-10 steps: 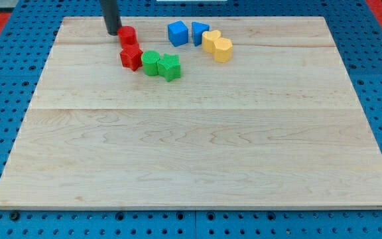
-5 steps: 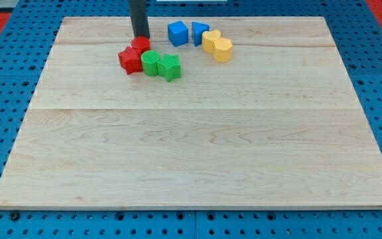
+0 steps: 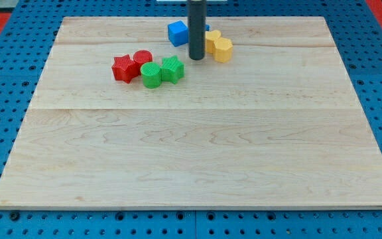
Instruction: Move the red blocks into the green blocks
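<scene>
On the wooden counter [image 3: 197, 153], left to right: a red star-shaped block [image 3: 122, 68] touches a red cylinder [image 3: 142, 60]. The cylinder touches a green cylinder [image 3: 151, 75], which touches a green star-shaped block [image 3: 172, 68]. The tip [image 3: 196, 57] stands just right of the green star, apart from it. Behind the rod sit a blue block [image 3: 177, 33] and 2 yellow blocks [image 3: 219, 46]. No pincer exists; its state cannot be told.

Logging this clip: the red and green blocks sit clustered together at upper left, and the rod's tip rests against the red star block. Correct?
Not quite. In the camera view my tip is clear of the red star block, off to the view's right beside the yellow blocks. The reds and greens are indeed clustered.
</scene>
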Controlling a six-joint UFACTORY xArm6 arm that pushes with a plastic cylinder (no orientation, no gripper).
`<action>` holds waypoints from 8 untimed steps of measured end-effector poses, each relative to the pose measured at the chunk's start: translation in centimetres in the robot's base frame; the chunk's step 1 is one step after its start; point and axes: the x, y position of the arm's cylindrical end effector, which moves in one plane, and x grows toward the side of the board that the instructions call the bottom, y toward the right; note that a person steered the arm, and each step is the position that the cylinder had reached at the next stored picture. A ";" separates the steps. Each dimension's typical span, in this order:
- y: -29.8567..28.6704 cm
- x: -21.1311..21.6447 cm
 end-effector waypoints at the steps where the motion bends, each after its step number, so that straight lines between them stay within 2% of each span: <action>1: -3.9 3.8; 2: -6.3 4.0; 3: -3.4 3.8; 4: -2.4 1.3; 6: -8.2 -1.7; 7: -8.8 -3.3; 8: -10.9 -1.8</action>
